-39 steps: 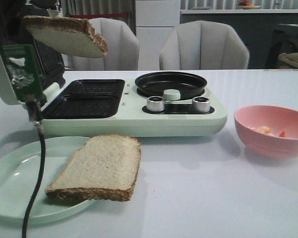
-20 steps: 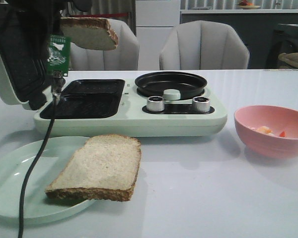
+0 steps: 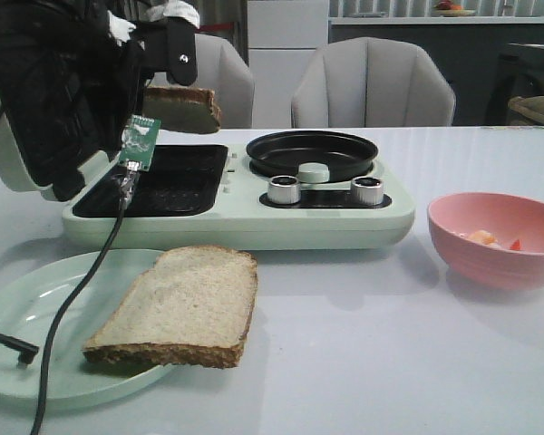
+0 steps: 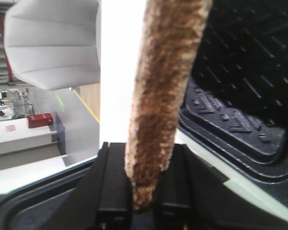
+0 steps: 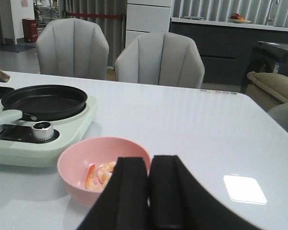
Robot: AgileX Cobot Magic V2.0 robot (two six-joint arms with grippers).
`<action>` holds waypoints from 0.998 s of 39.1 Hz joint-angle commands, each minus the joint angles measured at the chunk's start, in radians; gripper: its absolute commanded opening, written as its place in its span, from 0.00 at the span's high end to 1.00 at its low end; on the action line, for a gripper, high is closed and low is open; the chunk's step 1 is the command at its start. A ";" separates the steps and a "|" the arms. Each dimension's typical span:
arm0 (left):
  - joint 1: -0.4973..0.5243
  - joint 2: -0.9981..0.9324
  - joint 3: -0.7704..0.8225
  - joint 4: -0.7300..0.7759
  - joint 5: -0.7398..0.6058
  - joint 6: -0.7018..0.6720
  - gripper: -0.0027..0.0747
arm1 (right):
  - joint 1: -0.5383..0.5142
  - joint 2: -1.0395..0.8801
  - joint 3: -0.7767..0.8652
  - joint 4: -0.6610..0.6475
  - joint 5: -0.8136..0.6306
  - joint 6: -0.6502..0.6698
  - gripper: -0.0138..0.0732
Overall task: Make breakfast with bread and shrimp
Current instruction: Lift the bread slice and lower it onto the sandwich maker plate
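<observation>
Left pincer, clamped on a bread slice, hovers above the sandwich-maker's grill plate; next, lowering and release; right pincer closed, empty.

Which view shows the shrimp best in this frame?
The right wrist view: it looks down into the pink bowl, so the curled shrimp shows. The front view catches only an orange bit above the bowl's rim. The left wrist view does not show it at all.

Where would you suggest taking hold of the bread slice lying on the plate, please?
Grip the bread slice at its right edge, which overhangs the plate rim above the table. Come in from the right, one of the fingers under the crust and one on top; elsewhere it lies flat.
</observation>
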 commanded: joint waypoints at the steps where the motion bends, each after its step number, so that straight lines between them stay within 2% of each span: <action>1: 0.005 -0.046 -0.034 0.021 0.011 -0.054 0.81 | -0.003 -0.022 -0.016 -0.006 -0.093 0.000 0.67; 18: 0.009 0.008 -0.027 -0.021 0.046 -0.090 0.80 | -0.003 -0.022 -0.016 -0.006 -0.093 0.000 0.67; 20: 0.008 0.008 -0.018 -0.025 0.049 -0.090 0.78 | -0.003 -0.022 -0.016 -0.006 -0.093 0.000 0.67; 24: 0.004 0.003 0.000 -0.031 0.047 -0.090 0.63 | -0.003 -0.022 -0.016 -0.006 -0.093 0.000 0.67; 29: -0.005 -0.011 0.027 -0.057 0.041 -0.090 0.32 | -0.003 -0.022 -0.016 -0.006 -0.093 0.000 0.67; 32: -0.008 -0.019 0.039 -0.072 0.041 -0.090 0.21 | -0.003 -0.022 -0.016 -0.006 -0.093 0.000 0.67; 39: -0.023 -0.065 0.062 -0.126 0.039 -0.090 0.19 | -0.003 -0.022 -0.016 -0.006 -0.093 0.000 0.67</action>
